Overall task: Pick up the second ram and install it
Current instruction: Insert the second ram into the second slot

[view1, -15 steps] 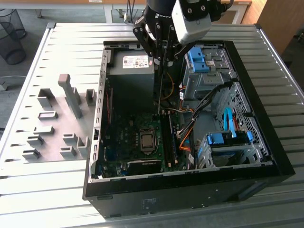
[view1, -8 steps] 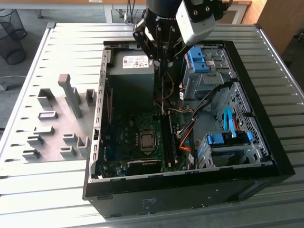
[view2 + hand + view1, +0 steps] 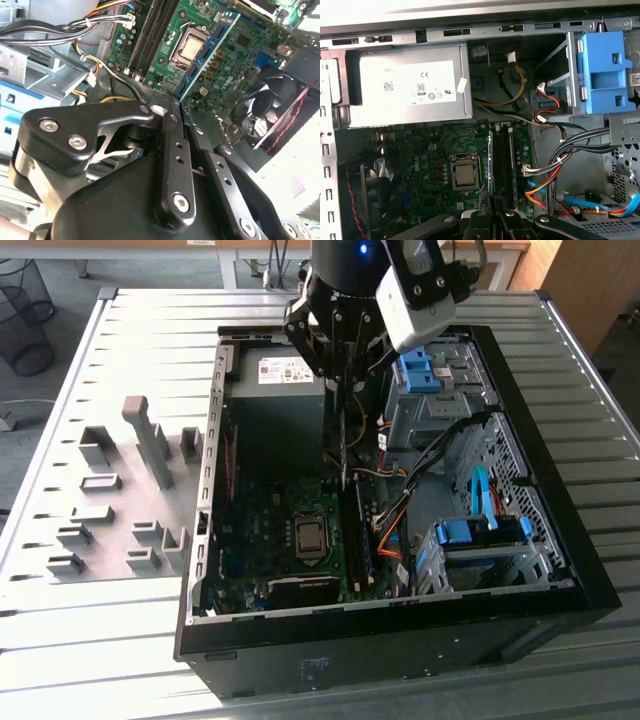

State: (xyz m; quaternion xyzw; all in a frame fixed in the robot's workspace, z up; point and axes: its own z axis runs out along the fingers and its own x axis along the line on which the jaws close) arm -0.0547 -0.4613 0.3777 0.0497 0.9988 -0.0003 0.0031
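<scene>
Black linkage arms of the pincer [image 3: 175,107] fill the foreground in the second wrist view, its fingers drawn together on the thin edge of the second ram [image 3: 197,65], a blue stick that hangs upright below them. In the exterior view the pincer [image 3: 342,380] hovers inside the open computer case [image 3: 560,530], which lies on the slatted bench [image 3: 100,640], and the stick reaches down toward the motherboard [image 3: 250,530], near the memory slots [image 3: 358,540] beside the processor socket [image 3: 311,537]. A grey power supply [image 3: 405,85] sits past the board in the first wrist view.
</scene>
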